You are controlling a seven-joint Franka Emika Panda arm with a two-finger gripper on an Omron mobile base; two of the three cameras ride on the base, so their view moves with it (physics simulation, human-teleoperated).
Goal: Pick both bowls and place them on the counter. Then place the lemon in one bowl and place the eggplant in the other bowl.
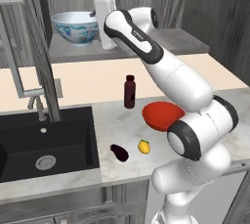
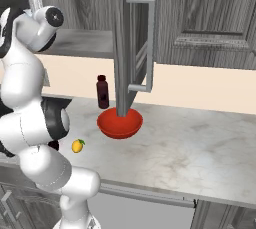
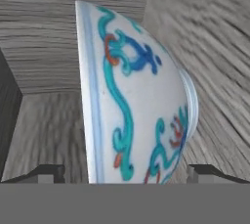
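Reaching up to the dark grey shelf slab (image 1: pixel 185 42), the white arm's two-finger gripper (image 3: pixel 125 171) has its jaws spread wide, nothing held between them. Hand view: the deep white bowl with blue-and-red floral pattern (image 3: pixel 139 100) sits right in front, between the two dark fingertips (image 3: pixel 46 173), one tip on each side of it with gaps showing, not touching as far as I can tell. That view is rolled, so the bowl looks tipped on its side there.

Left base view: the same floral bowl (image 1: pixel 75 27) stands upright on the shelf slab, pale blue inside, just left of the arm's white hand; the hand sits beside the bowl's right rim. Contact there cannot be told.

Shallow plain glossy red bowl (image 1: pixel 162 115) rests on the light grey-white marbled stone counter (image 1: pixel 122 125), partly covered by the arm in the left base view, plain in the right base view (image 2: pixel 120 123). Small yellow oval lemon (image 1: pixel 143 146) lies on the counter just in front of the red bowl, apart from it. Small dark purple-black oblong eggplant (image 1: pixel 119 152) lies near the lemon's left side, not touching it. Dark maroon upright bottle (image 1: pixel 129 91) stands behind the red bowl. Black sink (image 1: pixel 46 145) is set in the counter's left part.
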